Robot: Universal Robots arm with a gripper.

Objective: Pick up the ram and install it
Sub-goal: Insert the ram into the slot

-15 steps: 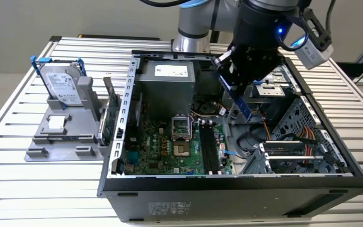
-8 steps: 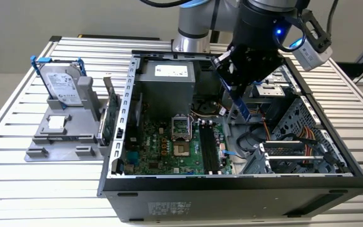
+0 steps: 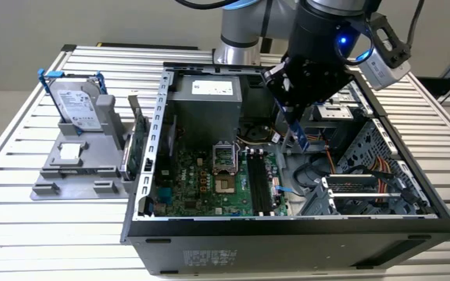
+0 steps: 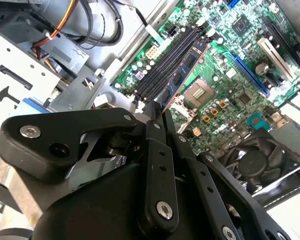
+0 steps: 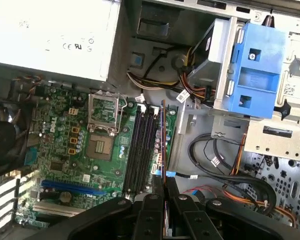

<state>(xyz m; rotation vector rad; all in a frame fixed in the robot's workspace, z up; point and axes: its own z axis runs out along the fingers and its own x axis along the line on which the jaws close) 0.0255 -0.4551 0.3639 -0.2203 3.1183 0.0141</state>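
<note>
My gripper (image 3: 292,117) is shut on the ram (image 3: 297,137), a thin bluish stick that hangs edge-down inside the open computer case. In the first wrist view the ram (image 5: 162,147) shows edge-on past my gripper (image 5: 164,192), running parallel to the black memory slots (image 5: 140,150) beside the outermost one. In the second wrist view the ram (image 4: 186,67), with its dark chips, reaches out from the gripper (image 4: 156,112) along the slots (image 4: 165,65). It looks held above the motherboard (image 3: 201,181); I cannot tell whether it touches.
The case holds a grey power supply (image 3: 205,96), a CPU socket (image 5: 101,147), a fan (image 4: 255,165), a blue drive bracket (image 5: 257,70) and loose cables (image 5: 215,160). Outside the case, a silver hard drive (image 3: 77,105) with blue handles stands in a grey rack (image 3: 72,170).
</note>
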